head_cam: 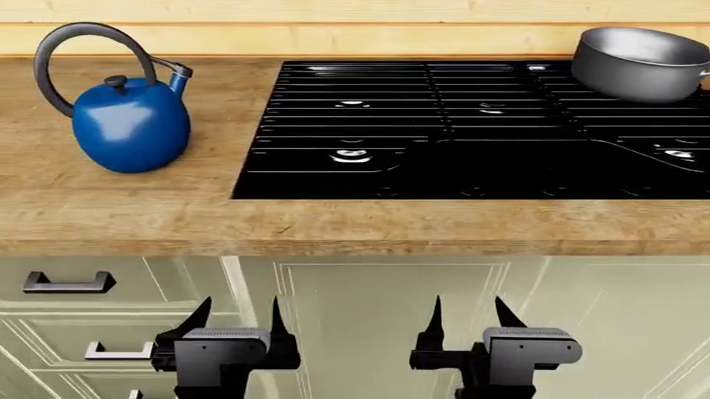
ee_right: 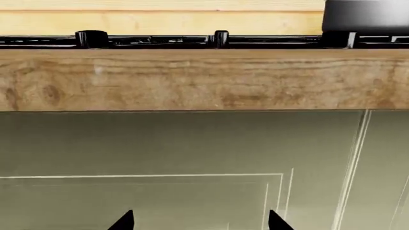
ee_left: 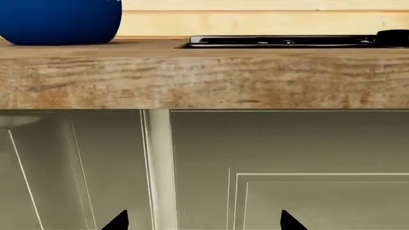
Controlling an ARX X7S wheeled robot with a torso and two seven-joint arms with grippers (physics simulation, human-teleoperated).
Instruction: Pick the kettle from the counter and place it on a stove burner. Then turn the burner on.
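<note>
The deep-blue kettle stands upright on the wooden counter, left of the black cooktop, with its dark arched handle up and spout toward the stove. Its blue body also shows in the left wrist view. The nearest stove burner sits under the grate bars at the cooktop's front left. My left gripper and right gripper hang below the counter's front edge, facing the cabinet doors. Both are open and empty. The left gripper and right gripper show only their black fingertips in the wrist views.
A silver-grey pot sits on the cooktop's back right. The cooktop has several burners under ridged grates. Knobs show along its front. A thick counter edge overhangs pale green cabinet doors and drawers with dark handles. A pale plank wall stands behind.
</note>
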